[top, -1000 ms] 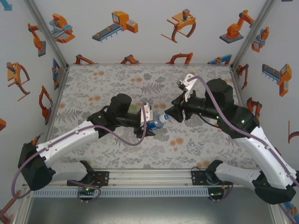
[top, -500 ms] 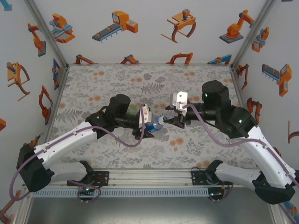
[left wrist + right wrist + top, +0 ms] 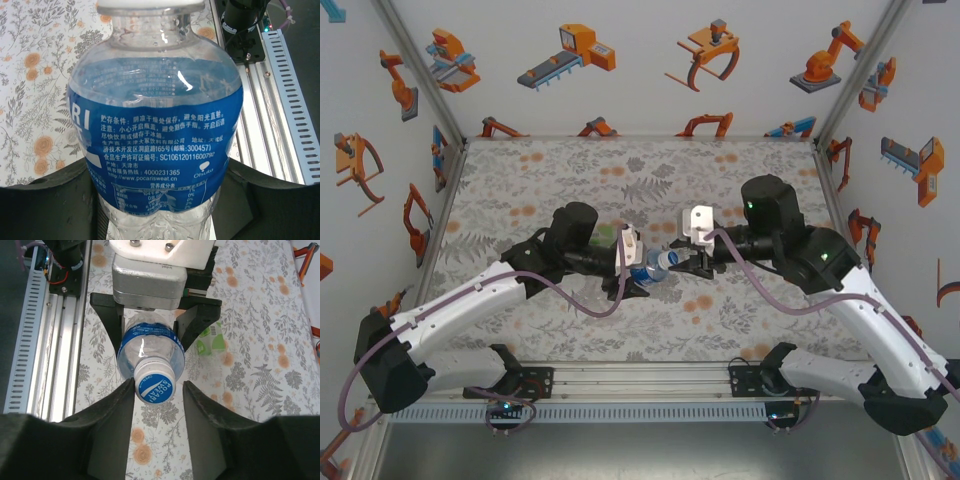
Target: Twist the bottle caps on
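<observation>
Left gripper [image 3: 153, 337] clamped the bottle [image 3: 149, 351], long axis level, cap [image 3: 155, 385] pointing straight into right gripper [image 3: 159, 390]; its jaws were apart, straddling the cap, not yet gripping.

Robot lab booth: walls [image 3: 640, 105] printed with robot-arm cartoons [image 3: 567, 55].

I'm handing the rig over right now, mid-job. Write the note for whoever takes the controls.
Left gripper: shut on the blue-labelled bottle, neck pointing at the right gripper.
Right gripper: open, fingers either side of the cap, with a gap visible on one side.
Done: the cap sits on the bottle's neck; how tight it is cannot be told.
Green-labelled bottle: on the table behind the left gripper, mostly hidden.
Left to do: close on the cap, twist it tight, then check the green-labelled one.
</observation>
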Robot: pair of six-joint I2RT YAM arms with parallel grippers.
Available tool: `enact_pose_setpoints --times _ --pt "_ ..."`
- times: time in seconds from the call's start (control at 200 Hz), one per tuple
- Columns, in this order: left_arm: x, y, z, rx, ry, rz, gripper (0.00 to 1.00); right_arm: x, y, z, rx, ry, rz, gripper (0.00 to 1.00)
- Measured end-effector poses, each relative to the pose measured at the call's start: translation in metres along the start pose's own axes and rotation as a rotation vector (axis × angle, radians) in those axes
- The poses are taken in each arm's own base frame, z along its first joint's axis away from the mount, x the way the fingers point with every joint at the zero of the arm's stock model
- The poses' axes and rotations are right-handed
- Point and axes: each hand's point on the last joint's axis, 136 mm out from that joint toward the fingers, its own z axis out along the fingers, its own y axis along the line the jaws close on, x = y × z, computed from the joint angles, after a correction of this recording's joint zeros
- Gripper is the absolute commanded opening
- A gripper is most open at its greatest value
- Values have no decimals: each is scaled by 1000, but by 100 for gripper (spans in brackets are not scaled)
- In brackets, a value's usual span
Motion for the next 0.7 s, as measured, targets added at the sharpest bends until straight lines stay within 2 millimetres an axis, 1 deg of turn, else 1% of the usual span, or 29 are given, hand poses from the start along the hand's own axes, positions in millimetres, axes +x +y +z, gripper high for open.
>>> enact_pose_setpoints --times 0.045,0.195,0.25,0.295,0.36,0.451,0.521,0.636,0.701 --pt "0 0 0 0 0 0 0 0 1 0 -5 -1 0 36" --pt "1 -1 0 5 4 -2 0 1 1 2 -9 1 25 19" --pt "2 -2 0 8 8 -6 0 1 -1 3 -2 3 68 10" --pt "3 -2 0 8 12 -9 0 3 -5 4 13 6 127 0" --pt "6 0 0 -2 25 -17 0 7 -11 6 46 13 225 0" --pt "12 5 -1 -28 48 -30 0 16 -24 9 128 26 442 0" --pt "16 10 0 -56 65 -37 0 25 -36 10 202 35 652 0" --pt "26 20 1 -105 99 -52 0 48 -54 13 341 52 1047 0" --pt "33 25 4 -122 124 -65 0 62 -60 13 416 55 1233 0"
